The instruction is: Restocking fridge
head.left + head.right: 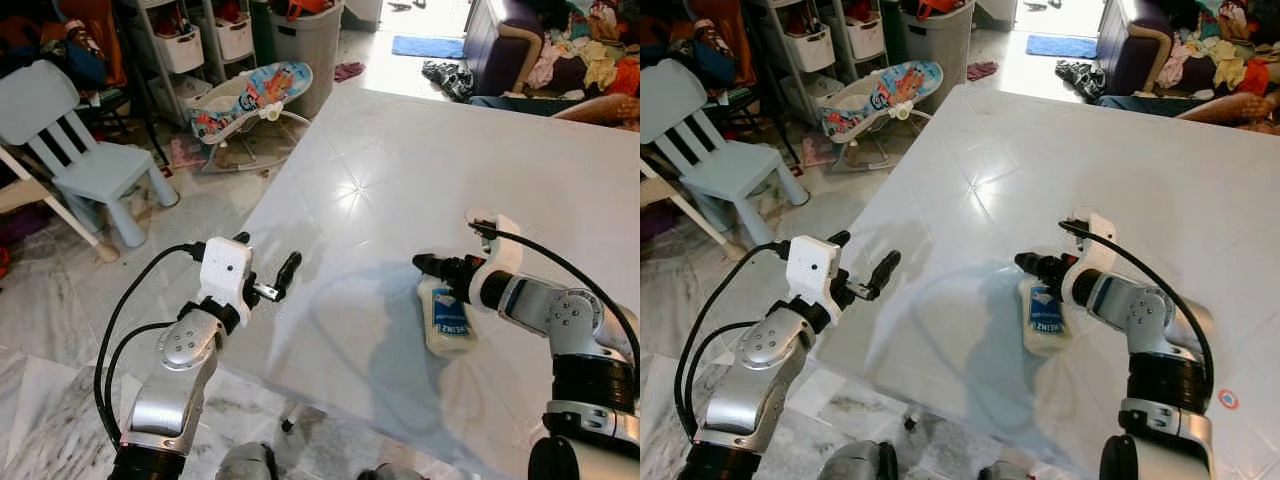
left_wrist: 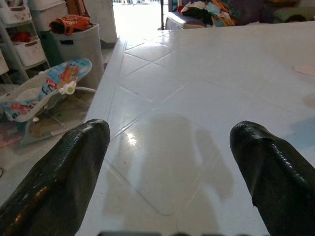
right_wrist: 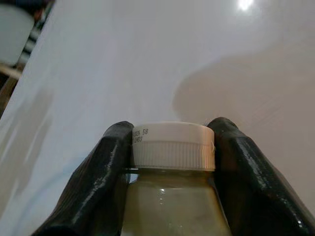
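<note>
Item: one sauce bottle (image 1: 446,318), pale creamy contents, blue label, white ribbed screw cap (image 3: 173,146); lay on its side on the white worktop (image 1: 400,160), toward the robot's right, cap pointing away from the near edge. Right hand (image 3: 172,147): fingers pressed against either side of the cap, pinching the bottle at its neck. Left hand (image 1: 268,278): fingers spread, holding nothing, hovering at the worktop's left edge. Handling, by estimate: looked nearly full, so moderately heavy for its size; body probably squeezable plastic, smooth and somewhat slippery; low breakage risk. Cap ribbing offered the surest purchase, but a grip there alone would leave the heavy body to swing or sag when lifted; the shoulder just below the cap, or the labelled mid-body, would carry the weight better.
</note>
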Available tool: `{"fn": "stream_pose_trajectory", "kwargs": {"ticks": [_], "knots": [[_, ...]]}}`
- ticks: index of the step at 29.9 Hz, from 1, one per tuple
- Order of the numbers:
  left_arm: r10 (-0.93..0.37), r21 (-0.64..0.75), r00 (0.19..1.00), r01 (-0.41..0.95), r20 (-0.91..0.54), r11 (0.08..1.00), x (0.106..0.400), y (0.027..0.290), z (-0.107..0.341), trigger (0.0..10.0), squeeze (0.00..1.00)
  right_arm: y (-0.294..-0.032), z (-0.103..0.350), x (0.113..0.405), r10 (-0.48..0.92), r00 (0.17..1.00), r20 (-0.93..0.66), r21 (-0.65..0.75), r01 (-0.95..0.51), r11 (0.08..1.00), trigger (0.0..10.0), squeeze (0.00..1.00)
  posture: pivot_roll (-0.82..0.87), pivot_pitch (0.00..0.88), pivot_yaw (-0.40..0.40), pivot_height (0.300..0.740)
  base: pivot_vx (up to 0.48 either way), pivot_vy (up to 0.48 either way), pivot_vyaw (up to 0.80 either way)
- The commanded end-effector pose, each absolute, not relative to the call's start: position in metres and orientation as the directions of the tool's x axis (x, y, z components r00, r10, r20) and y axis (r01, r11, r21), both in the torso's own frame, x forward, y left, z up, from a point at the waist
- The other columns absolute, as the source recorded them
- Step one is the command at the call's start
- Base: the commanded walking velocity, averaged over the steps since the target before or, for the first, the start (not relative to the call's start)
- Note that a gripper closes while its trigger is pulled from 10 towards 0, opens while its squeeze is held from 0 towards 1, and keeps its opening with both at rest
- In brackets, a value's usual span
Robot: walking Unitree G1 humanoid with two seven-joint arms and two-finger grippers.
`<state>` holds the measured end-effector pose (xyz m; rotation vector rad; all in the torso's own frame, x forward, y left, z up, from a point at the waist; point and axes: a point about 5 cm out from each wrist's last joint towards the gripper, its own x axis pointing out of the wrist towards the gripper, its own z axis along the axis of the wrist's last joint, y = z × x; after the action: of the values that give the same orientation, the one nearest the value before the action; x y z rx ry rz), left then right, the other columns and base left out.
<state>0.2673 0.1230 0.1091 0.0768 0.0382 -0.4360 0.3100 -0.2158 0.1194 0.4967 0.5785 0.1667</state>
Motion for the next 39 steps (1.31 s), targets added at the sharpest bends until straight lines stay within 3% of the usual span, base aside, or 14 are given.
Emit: {"fn": "stream_pose_trajectory", "kwargs": {"ticks": [1, 7, 9, 11, 13, 14, 15, 16, 17, 18, 19, 20, 30, 39], "knots": [[-0.415, 0.08, 0.909, 0.417, -0.036, 0.906, 0.269, 0.123, 0.114, 10.0, 0.0, -0.223, 0.134, 0.318, 0.179, 0.894, -0.411, 0.41, 0.006, 0.912, 0.0, 0.0, -0.02, 0.031, 0.019, 0.74, 0.0, 0.0, 0.0], [-0.4, 0.081, 0.916, 0.4, -0.025, 0.913, 0.271, 0.125, 0.115, 10.0, 0.0, -0.218, 0.177, 0.331, 0.074, 0.98, -0.184, 0.303, -0.015, 0.953, 0.0, 0.0, -0.01, 0.013, 0.019, 0.74, 0.0, 0.0, 0.0], [-0.381, 0.084, 0.925, 0.38, -0.011, 0.921, 0.274, 0.126, 0.117, 10.0, 0.0, -0.208, 0.2, 0.333, 0.069, 0.997, -0.045, 0.194, -0.059, 0.979, 0.0, 0.0, -0.01, 0.0, 0.018, 0.74, 0.0, 0.0, 0.0], [-0.358, 0.092, 0.934, 0.357, -0.002, 0.93, 0.276, 0.127, 0.118, 10.0, 0.0, -0.204, 0.205, 0.333, 0.071, 0.997, 0.008, 0.143, -0.072, 0.987, 1.1, 0.0, -0.02, 0.0, 0.016, 0.74, 0.0, 0.0, 0.0], [-0.323, 0.093, 0.946, 0.32, 0.014, 0.943, 0.28, 0.129, 0.12, 10.0, 0.0, -0.199, 0.21, 0.328, 0.079, 0.991, 0.113, -0.012, -0.078, 0.997, 2.5, 0.0, -0.02, 0.0, 0.013, 0.74, 0.0, 0.0, 0.0], [-0.306, 0.097, 0.952, 0.303, 0.018, 0.948, 0.281, 0.131, 0.12, 10.0, 0.0, -0.197, 0.21, 0.327, 0.083, 0.988, 0.129, -0.053, -0.077, 0.996, 2.5, 0.0, -0.01, 0.0, 0.011, 0.74, 0.0, 0.0, 0.0], [-0.26, 0.096, 0.965, 0.256, 0.03, 0.962, 0.284, 0.134, 0.121, 10.0, 0.0, -0.196, 0.209, 0.323, 0.074, 0.981, 0.18, -0.13, -0.051, 0.99, 3.5, 0.0, -0.02, 0.0, 0.01, 0.74, 0.0, 0.0, 0.0], [-0.26, 0.096, 0.965, 0.256, 0.03, 0.962, 0.284, 0.134, 0.121, 10.0, 0.0, -0.196, 0.209, 0.323, 0.074, 0.981, 0.18, -0.13, -0.051, 0.99, 3.5, 0.0, -0.02, 0.0, 0.01, 0.74, 0.0, 0.0, 0.0], [-0.219, 0.087, 0.975, 0.215, 0.039, 0.973, 0.286, 0.138, 0.122, 10.0, 0.0, -0.193, 0.207, 0.319, 0.084, 0.972, 0.219, -0.214, -0.036, 0.976, 6.5, 0.0, -0.02, 0.0, 0.012, 0.74, 0.0, 0.0, 0.0], [-0.204, 0.083, 0.978, 0.2, 0.042, 0.976, 0.287, 0.139, 0.122, 10.0, 0.0, -0.191, 0.205, 0.317, 0.095, 0.969, 0.228, -0.249, -0.036, 0.968, 6.5, 0.0, -0.02, 0.0, 0.012, 0.74, 0.0, 0.0, 0.0], [-0.19, 0.079, 0.981, 0.186, 0.044, 0.979, 0.288, 0.14, 0.122, 10.0, 0.0, -0.191, 0.202, 0.316, 0.091, 0.968, 0.233, -0.268, -0.027, 0.963, 9.6, 0.0, -0.02, 0.0, 0.011, 0.74, 0.0, 0.0, 0.0], [-0.179, 0.074, 0.983, 0.175, 0.045, 0.982, 0.289, 0.141, 0.122, 10.0, 0.0, -0.191, 0.198, 0.314, 0.088, 0.968, 0.237, -0.283, -0.018, 0.959, 10.0, 0.0, -0.02, 0.0, 0.011, 0.74, 0.0, 0.0, 0.0], [-0.069, 0.084, 0.994, 0.063, 0.08, 0.994, 0.292, 0.152, 0.125, 10.0, 0.0, -0.172, 0.175, 0.297, 0.202, 0.932, 0.302, -0.462, -0.042, 0.886, 10.0, 0.0, -0.01, 0.0, 0.013, 0.74, 0.0, 0.0, 0.0], [-0.041, 0.087, 0.994, 0.032, 0.101, 0.996, 0.295, 0.152, 0.127, 10.0, 0.0, -0.168, 0.171, 0.302, 0.214, 0.922, 0.322, -0.423, -0.062, 0.904, 10.0, 0.0, -0.01, 0.0, 0.017, 0.74, 0.0, 0.0, 0.0]]}}
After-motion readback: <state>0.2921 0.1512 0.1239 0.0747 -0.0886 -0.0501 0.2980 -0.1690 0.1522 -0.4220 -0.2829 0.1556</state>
